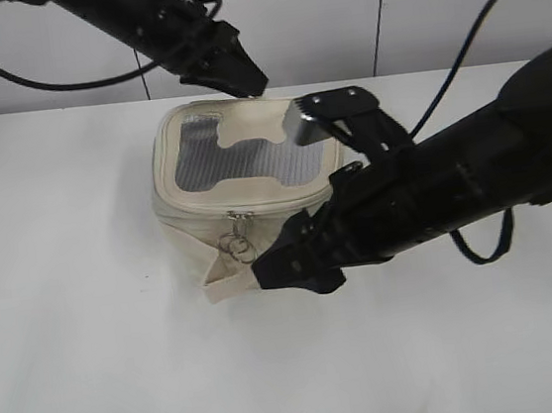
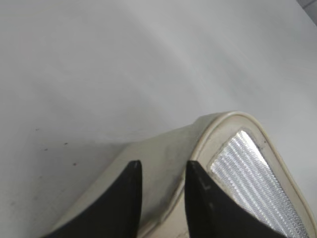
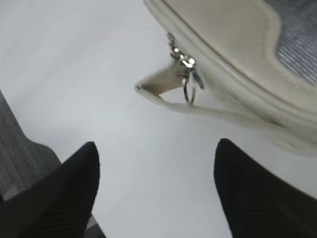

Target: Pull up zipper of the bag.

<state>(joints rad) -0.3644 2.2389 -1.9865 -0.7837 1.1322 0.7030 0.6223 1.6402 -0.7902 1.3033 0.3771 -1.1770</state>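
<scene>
The cream bag (image 1: 242,170) stands on the white table, its lid with the grey mesh window facing up. The zipper runs round the lid rim, and its two silver ring pulls (image 1: 237,239) hang together at the front face. My right gripper (image 1: 293,269) is open and empty, low in front of the bag, just right of the pulls. In the right wrist view the pulls (image 3: 188,79) hang ahead of the wide-open jaws (image 3: 156,158). My left gripper (image 1: 247,80) hovers at the bag's back rim. In its wrist view the jaws (image 2: 163,168) are narrowly open, straddling the rim (image 2: 198,144).
The bag's flat strap ends in a loose cream flap (image 1: 219,278) on the table left of the right gripper. The table (image 1: 91,337) spreads white around the bag, and a grey panelled wall (image 1: 334,10) stands behind. A black cable (image 1: 490,242) loops off the right arm.
</scene>
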